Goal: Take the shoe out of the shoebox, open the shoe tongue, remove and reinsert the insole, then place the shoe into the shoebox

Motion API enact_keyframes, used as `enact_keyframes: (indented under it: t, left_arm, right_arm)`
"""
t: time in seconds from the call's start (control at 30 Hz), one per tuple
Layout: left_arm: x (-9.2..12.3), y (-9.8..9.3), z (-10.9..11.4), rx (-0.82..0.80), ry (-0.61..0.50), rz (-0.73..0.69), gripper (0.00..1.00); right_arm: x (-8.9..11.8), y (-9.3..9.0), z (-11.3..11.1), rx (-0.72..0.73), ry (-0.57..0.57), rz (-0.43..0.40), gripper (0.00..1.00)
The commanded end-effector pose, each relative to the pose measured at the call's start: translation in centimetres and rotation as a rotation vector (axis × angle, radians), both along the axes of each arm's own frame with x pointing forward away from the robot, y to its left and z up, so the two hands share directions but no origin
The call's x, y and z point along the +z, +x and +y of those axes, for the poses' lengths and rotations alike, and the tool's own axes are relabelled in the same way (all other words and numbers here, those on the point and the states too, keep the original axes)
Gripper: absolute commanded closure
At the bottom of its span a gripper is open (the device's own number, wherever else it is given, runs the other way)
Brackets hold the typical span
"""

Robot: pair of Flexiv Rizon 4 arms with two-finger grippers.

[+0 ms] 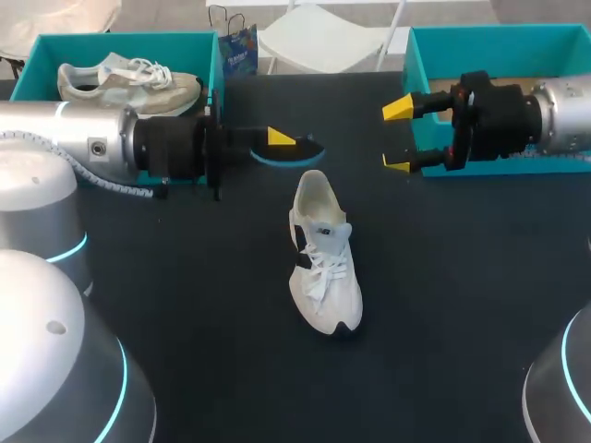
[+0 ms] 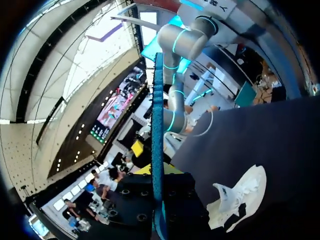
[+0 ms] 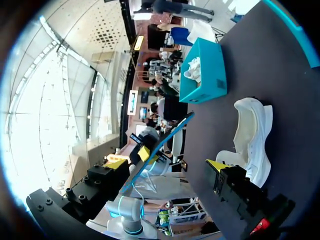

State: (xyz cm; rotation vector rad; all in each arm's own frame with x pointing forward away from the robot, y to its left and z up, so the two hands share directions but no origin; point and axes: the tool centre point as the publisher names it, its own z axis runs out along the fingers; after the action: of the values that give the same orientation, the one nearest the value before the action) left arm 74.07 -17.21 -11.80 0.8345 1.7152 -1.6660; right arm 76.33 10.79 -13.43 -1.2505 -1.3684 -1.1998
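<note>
Your white shoe (image 1: pixel 323 254) lies laces-up on the bench (image 1: pixel 462 323). Beyond the shoe to its left, your left pincer (image 1: pixel 282 140) is clamped on the blue-edged insole (image 1: pixel 297 150). To the shoe's right, your right pincer (image 1: pixel 399 137) gapes wide and holds nothing. Behind that stands a teal shoebox (image 1: pixel 499 41).

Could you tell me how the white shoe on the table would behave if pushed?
The shoe stands upright on its flat sole, so it should probably slide, not roll. Being long and low, it is unlikely to tip sideways. Its loose laces look floppy.
</note>
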Motion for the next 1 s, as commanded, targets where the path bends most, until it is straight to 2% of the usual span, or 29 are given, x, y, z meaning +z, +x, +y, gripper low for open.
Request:
enact_keyframes:
  t: [0.03, 0.5, 0.53, 0.57, 0.6, 0.67, 0.7, 0.73, 0.83, 1.0]
  left_arm:
    - [0.16, 0.17, -0.06, -0.017, -0.217, 1.493, 1.0]
    - [0.16, 0.17, -0.06, -0.017, -0.217, 1.493, 1.0]
    - [0.22, 0.07, -0.01, -0.028, -0.211, 1.529, 1.0]
    - [0.14, 0.18, -0.18, 0.066, -0.186, 1.615, 1.0]
    - [0.03, 0.09, -0.16, 0.025, -0.159, 1.65, 1.0]
    - [0.15, 0.08, -0.19, 0.069, -0.116, 1.77, 1.0]
    - [0.28, -0.02, -0.13, 0.041, -0.123, 1.78, 1.0]
    - [0.44, -0.03, -0.14, 0.091, -0.084, 1.854, 1.0]
    - [0.69, -0.09, 0.0, 0.111, -0.063, 1.923, 1.0]
    - [0.85, 0.1, 0.31, 0.102, -0.033, 2.15, 1.0]
  right_arm:
    - [-0.08, 0.09, 0.15, 0.0, 0.0, 0.0, 0.0]
    - [-0.08, 0.09, 0.15, 0.0, 0.0, 0.0, 0.0]
    - [-0.08, 0.09, 0.15, 0.0, 0.0, 0.0, 0.0]
    - [-0.08, 0.09, 0.15, 0.0, 0.0, 0.0, 0.0]
    - [-0.08, 0.09, 0.15, 0.0, 0.0, 0.0, 0.0]
    - [-0.08, 0.09, 0.15, 0.0, 0.0, 0.0, 0.0]
    - [-0.08, 0.09, 0.15, 0.0, 0.0, 0.0, 0.0]
    - [-0.08, 0.09, 0.15, 0.0, 0.0, 0.0, 0.0]
    - [-0.08, 0.09, 0.15, 0.0, 0.0, 0.0, 0.0]
    - [-0.08, 0.09, 0.15, 0.0, 0.0, 0.0, 0.0]
